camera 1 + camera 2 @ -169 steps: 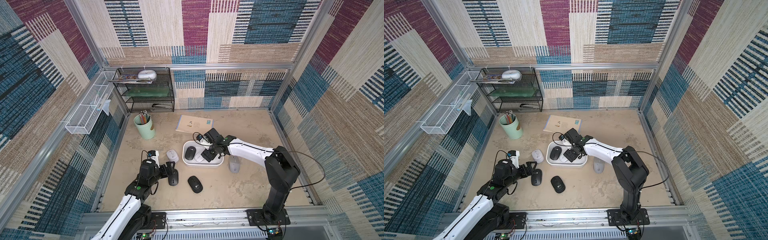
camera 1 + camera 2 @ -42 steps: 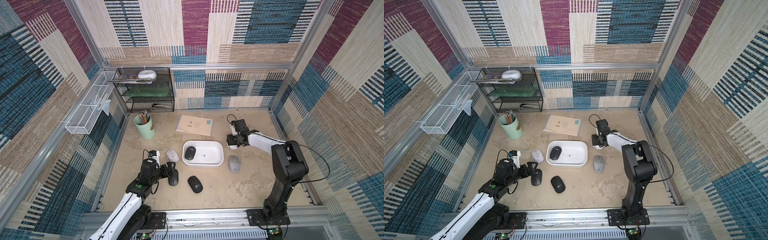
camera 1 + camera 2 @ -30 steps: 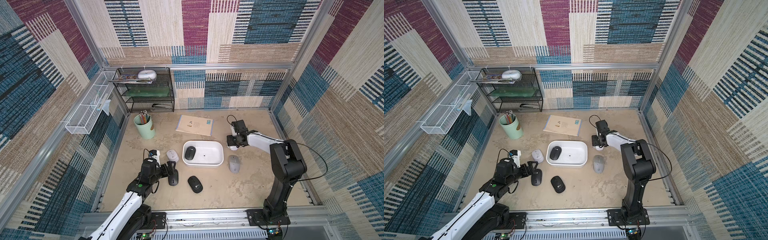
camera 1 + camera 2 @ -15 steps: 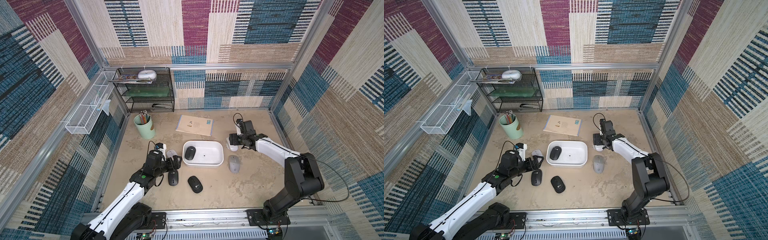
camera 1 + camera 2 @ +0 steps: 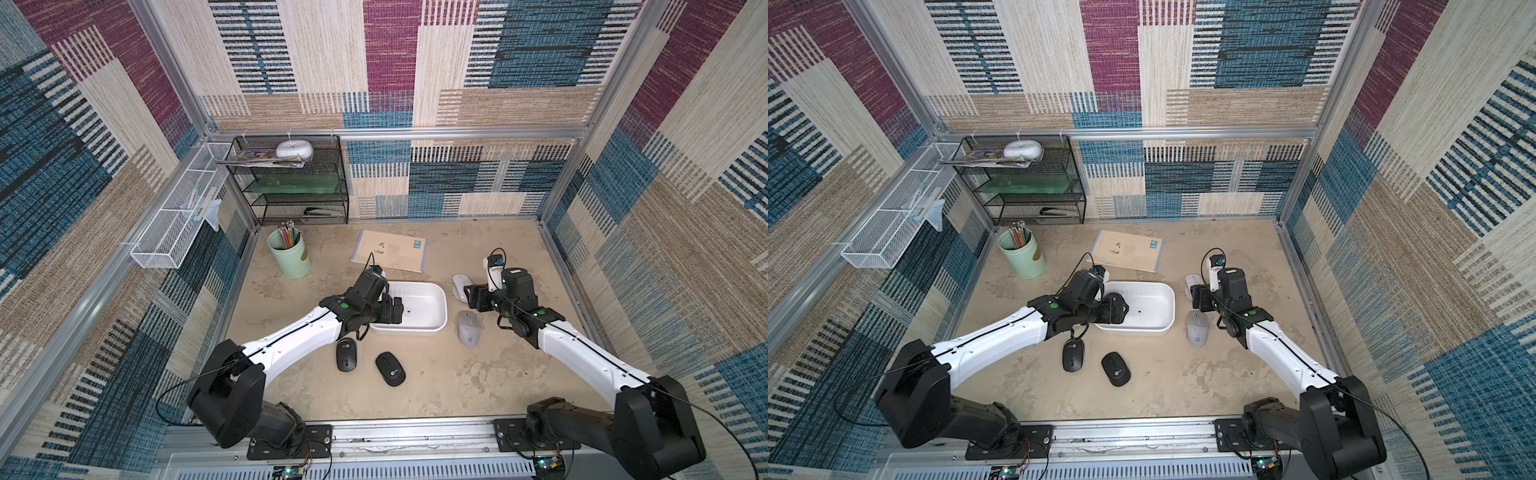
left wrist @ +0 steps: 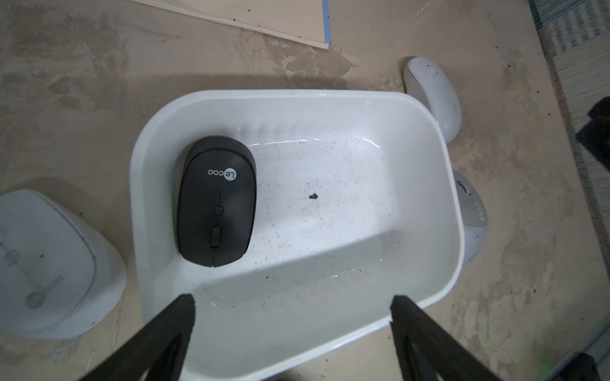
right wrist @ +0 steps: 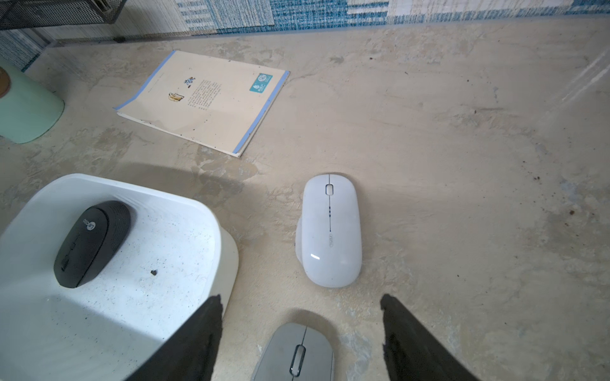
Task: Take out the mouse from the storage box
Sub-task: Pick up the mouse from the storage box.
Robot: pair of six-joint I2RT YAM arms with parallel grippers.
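Both arms reach forward, left gripper spread wide over the storage box, right gripper parted beside white mouse.

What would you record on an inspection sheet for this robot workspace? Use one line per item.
Surface: beige tabletop, mottled and stained.
Job's things: storage box holds one black mouse.
Clutter: white mouse, second white mouse, grey mouse, two black mice outside, booklet, green cup, rack.
Claws: left claw open above the storage box; right claw open, empty, near the white mouse.
Cables: black cable loops beside the left arm base.
Surroundings: patterned carpet walls; wire basket mounted there.
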